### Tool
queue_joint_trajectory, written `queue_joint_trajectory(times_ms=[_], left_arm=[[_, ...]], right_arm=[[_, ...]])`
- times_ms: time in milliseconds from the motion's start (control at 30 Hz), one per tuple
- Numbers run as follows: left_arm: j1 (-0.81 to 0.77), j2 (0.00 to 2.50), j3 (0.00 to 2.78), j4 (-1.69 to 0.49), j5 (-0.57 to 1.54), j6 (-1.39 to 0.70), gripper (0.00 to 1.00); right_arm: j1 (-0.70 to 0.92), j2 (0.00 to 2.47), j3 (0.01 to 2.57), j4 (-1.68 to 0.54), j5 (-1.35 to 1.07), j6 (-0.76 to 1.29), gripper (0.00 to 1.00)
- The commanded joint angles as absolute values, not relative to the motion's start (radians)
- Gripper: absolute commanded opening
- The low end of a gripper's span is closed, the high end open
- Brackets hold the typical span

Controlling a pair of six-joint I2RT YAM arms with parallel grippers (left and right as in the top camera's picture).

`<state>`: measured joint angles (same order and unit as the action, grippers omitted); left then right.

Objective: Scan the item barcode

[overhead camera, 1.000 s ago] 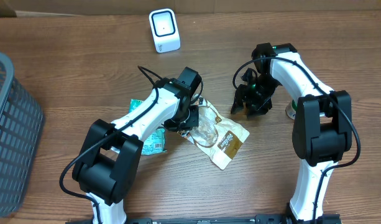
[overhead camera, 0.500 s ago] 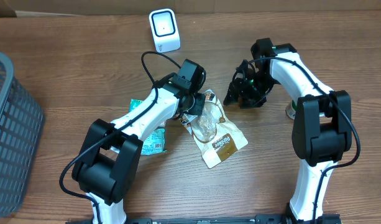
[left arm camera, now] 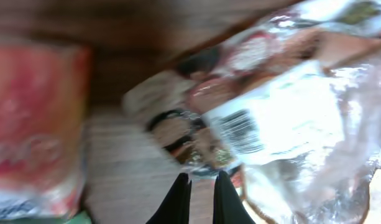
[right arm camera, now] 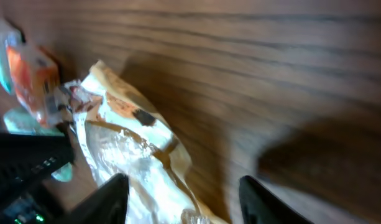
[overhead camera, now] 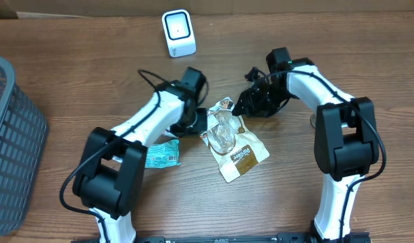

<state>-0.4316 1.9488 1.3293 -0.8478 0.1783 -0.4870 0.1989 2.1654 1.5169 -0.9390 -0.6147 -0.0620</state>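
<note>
Crinkled clear film and tan printed foil make up the snack bag (overhead camera: 235, 145). It lies on the wooden table (overhead camera: 78, 61) between the two arms, well short of the white scanner (overhead camera: 177, 32) at the far edge. We judge it light and limp, with almost no stiffness. Lifted by one corner it will likely sag and fold, and the glossy film may slide out of a loose pinch. We cannot make out what is inside, so we would not squeeze the belly.

The left gripper (left arm camera: 201, 186) has its fingers pressed together just off the bag's edge, as far as the blurred wrist view lets us tell. The barcode (left arm camera: 240, 132) sits on a creased white label just beyond them. The right gripper (right arm camera: 184, 196) hangs by the bag's upper corner, fingers spread, nothing between them.

We think the sealed seams are the best holds, being flat, doubled and tougher than the window. A second pinch on the opposite seam should pull the film taut, flattening the label and cutting the glare.
</note>
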Motion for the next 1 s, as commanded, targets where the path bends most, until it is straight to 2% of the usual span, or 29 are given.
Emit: queue_joint_trajectory(times_ms=[0, 100, 233, 267, 400, 600, 833, 867, 900, 933, 967], left_arm=[[-0.396, 1.958, 1.331, -0.859, 0.268, -0.562, 0.04], [-0.387, 1.958, 1.331, -0.853, 0.267, -0.561, 0.04], [-0.387, 1.958, 1.331, -0.835, 0.267, -0.561, 0.04], [-0.388, 1.958, 1.331, -0.83, 0.267, -0.561, 0.04], [-0.39, 1.958, 1.331, -0.81, 0.267, -0.561, 0.04], [-0.4, 1.958, 1.331, -0.762, 0.267, -0.561, 0.04], [-0.445, 1.958, 1.33, -0.678, 0.267, -0.554, 0.04], [-0.456, 1.958, 1.33, -0.654, 0.267, -0.545, 0.04], [-0.467, 1.958, 1.33, -0.636, 0.266, -0.541, 0.04], [-0.478, 1.958, 1.33, -0.616, 0.266, -0.537, 0.04], [-0.487, 1.958, 1.33, -0.604, 0.262, -0.539, 0.04]], right_arm=[[0.217, 2.17, 1.467, -0.892, -0.641, -0.087, 0.45], [0.226, 2.17, 1.431, -0.852, -0.642, -0.087, 0.32], [0.226, 2.17, 1.427, -0.849, -0.642, -0.082, 0.07], [0.224, 2.17, 1.428, -0.849, -0.642, -0.076, 0.04], [0.2, 2.17, 1.439, -0.827, -0.653, 0.004, 0.04], [0.168, 2.167, 1.46, -0.781, -0.59, 0.278, 0.04], [0.207, 2.167, 1.46, -0.798, -0.583, 0.292, 0.04], [0.213, 2.167, 1.46, -0.802, -0.577, 0.292, 0.11], [0.219, 2.167, 1.46, -0.805, -0.572, 0.291, 0.27], [0.223, 2.167, 1.46, -0.807, -0.566, 0.292, 0.35], [0.224, 2.167, 1.46, -0.809, -0.558, 0.292, 0.38]])
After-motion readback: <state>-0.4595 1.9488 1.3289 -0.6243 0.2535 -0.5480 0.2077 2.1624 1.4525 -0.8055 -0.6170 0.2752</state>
